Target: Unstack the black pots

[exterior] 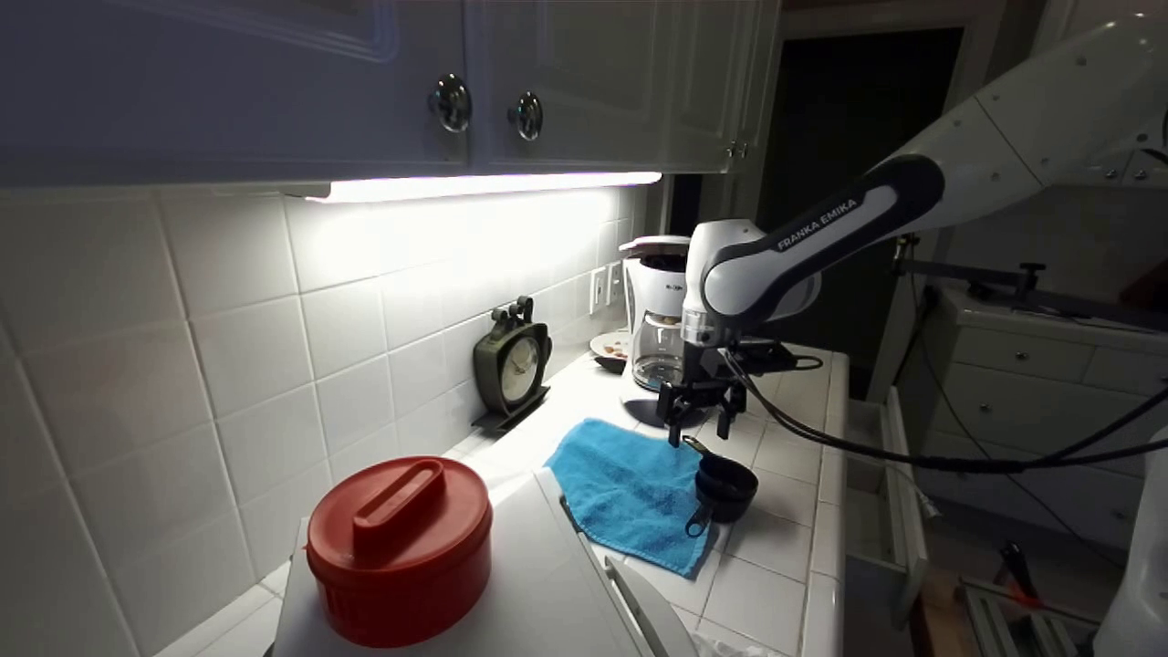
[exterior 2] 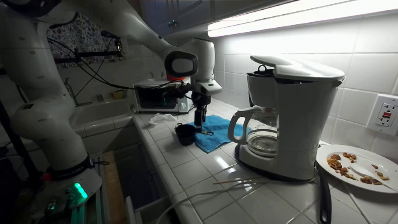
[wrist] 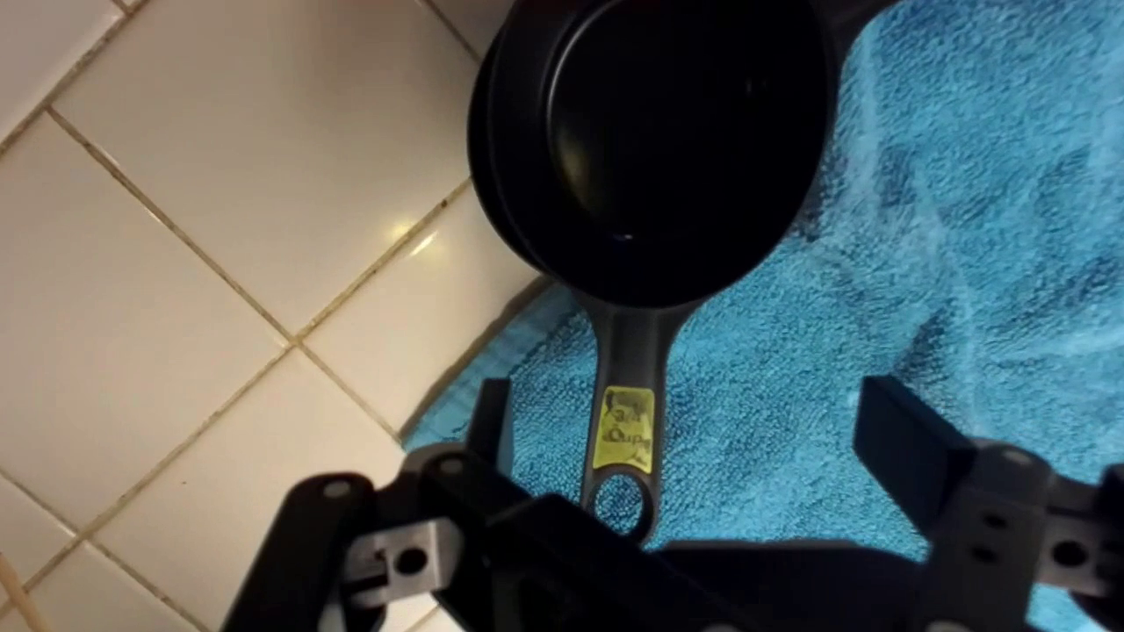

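- In an exterior view, the upper pot (exterior: 727, 476) sits nested in the lower pot (exterior: 730, 511), both mouth up on the tiled bench (exterior: 766, 584), at the edge of the blue towel (exterior: 630, 497). The claw (exterior: 700, 431) hangs just above the upper handle (exterior: 699, 446), fingers apart, nothing held. The pots are not yet unstacked; lining up to grasp that handle seems the step in hand. The next move probably calls for a slight descent, a pinch, then a straight lift (the lower pot may ride along if the fit is snug).
- In an exterior view with the coffee maker (exterior 2: 306, 124) up front, the pots (exterior 2: 185, 138) stand near the bench's edge. The upper handle stretches sideways over the towel, roughly toward the coffee maker; the fingers overlap from here, so their gap cannot be read.
- In the wrist view, the claw is spread wide, one fingertip well out on either side of the upper handle, not touching it. That handle's long axis runs down the picture, past the yellow label (wrist: 625, 428), roughly square to the closing line, which should suit a pinch. What looks to be the lower handle (wrist: 850, 13) leaves toward the top right.
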`<state>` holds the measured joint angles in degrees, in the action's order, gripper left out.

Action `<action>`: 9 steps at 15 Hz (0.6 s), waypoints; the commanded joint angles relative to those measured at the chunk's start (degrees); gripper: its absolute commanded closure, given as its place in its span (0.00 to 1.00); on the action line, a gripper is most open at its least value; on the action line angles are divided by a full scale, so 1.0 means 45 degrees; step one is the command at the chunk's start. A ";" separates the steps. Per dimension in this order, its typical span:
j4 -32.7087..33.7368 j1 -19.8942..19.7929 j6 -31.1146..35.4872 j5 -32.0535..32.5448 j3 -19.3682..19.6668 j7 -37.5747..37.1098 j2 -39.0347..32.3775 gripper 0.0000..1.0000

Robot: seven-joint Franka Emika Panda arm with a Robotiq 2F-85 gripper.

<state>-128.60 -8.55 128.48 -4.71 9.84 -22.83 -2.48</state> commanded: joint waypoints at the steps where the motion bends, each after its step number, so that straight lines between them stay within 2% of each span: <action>1: 0.0265 0.0053 0.0497 -0.0040 -0.0063 -0.0649 -0.0630 0.00; 5: 0.0181 0.0119 0.0691 -0.0095 -0.0046 -0.0837 -0.0880 0.02; 6: 0.0165 0.0134 0.0695 -0.0085 -0.0037 -0.0889 -0.0884 0.26; 8: 0.0136 0.0150 0.0701 -0.0103 -0.0028 -0.0941 -0.0866 0.31; 9: 0.0125 0.0156 0.0682 -0.0064 -0.0020 -0.1003 -0.0832 0.40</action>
<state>-128.40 -8.11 130.81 -4.71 9.75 -25.77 -5.92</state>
